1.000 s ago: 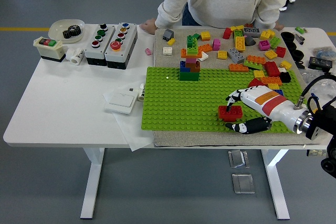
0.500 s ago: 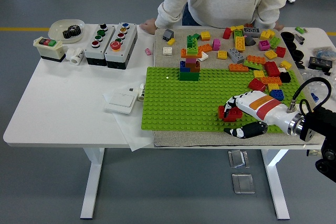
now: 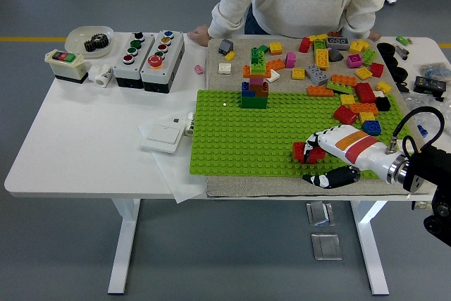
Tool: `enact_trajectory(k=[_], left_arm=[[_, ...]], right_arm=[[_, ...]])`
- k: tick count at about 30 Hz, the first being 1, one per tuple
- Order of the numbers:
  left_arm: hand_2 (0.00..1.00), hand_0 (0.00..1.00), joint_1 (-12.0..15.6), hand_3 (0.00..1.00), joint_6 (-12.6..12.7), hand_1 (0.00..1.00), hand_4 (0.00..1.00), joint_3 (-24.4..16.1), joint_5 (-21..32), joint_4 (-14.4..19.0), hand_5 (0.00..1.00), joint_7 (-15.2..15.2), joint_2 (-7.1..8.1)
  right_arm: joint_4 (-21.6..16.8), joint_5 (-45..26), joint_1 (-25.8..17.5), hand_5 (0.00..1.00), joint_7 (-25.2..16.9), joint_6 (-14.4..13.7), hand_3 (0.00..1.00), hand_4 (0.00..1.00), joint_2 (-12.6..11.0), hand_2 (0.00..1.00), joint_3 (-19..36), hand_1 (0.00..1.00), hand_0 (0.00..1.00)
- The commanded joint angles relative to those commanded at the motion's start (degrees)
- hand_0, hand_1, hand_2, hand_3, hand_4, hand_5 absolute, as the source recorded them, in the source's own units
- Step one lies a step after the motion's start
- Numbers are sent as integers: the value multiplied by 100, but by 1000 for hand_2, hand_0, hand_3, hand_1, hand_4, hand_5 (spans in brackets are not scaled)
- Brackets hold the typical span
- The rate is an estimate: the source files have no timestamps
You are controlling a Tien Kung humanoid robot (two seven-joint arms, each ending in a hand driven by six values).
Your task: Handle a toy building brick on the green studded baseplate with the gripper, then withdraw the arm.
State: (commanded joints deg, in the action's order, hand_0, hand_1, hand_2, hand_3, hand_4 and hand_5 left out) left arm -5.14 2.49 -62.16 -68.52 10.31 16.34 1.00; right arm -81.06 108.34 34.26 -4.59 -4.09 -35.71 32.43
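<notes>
Right hand [image 3: 320, 154] curled over the red brick [image 3: 307, 151], fingers on top and thumb low at the near side, holding it on the green baseplate [image 3: 232, 139] near its near right edge. Could tip or drag the brick loose on withdrawal if the fingers (draped over the studs) catch it. Compared with a second ago: hand further onto the brick, covering more of it. Left arm out of view. Person's hands resting at the surface's [image 3: 84, 146] far edge.
</notes>
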Motion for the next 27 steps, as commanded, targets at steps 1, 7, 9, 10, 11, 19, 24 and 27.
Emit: enact_trajectory(k=[1, 7, 9, 10, 11, 19, 24, 27], left_arm=[[677, 778, -2, 565, 0, 716, 589, -1, -4, 0, 608, 0, -1], [678, 778, -8, 565, 1, 716, 589, 0, -7, 0, 609, 0, -2], [678, 778, -7, 565, 1, 716, 589, -5, -13, 0, 609, 1, -4], [678, 779, -7, 565, 3, 716, 590, -7, -14, 0, 610, 1, -5], [678, 779, -8, 565, 4, 716, 590, -7, -13, 0, 610, 1, -5], [679, 779, -15, 565, 6, 717, 589, 6, 1, 0, 610, -3, -6], [680, 778, -20, 566, 7, 716, 590, 14, 12, 0, 610, -5, -6], [680, 778, -20, 566, 8, 716, 590, 22, 22, 0, 610, -7, -6]], right_arm=[[19, 1, 2, 485, 1, -1, 554, 755, 11, 695, -5, 661, 677], [77, 4, 7, 485, -2, -7, 553, 759, 42, 696, -18, 661, 676], [92, 2, 6, 485, -3, -10, 553, 759, 49, 696, -17, 661, 676], [100, 1, 7, 484, -3, -11, 554, 760, 52, 695, -17, 661, 675], [108, 2, 8, 484, -2, -11, 554, 760, 55, 695, -18, 661, 675], [189, -17, 11, 483, -5, -10, 554, 762, 66, 696, -27, 661, 674], [211, -22, 5, 483, -1, -5, 554, 763, 66, 696, -27, 661, 673], [202, -23, 4, 483, 3, -2, 554, 763, 66, 696, -28, 661, 673]])
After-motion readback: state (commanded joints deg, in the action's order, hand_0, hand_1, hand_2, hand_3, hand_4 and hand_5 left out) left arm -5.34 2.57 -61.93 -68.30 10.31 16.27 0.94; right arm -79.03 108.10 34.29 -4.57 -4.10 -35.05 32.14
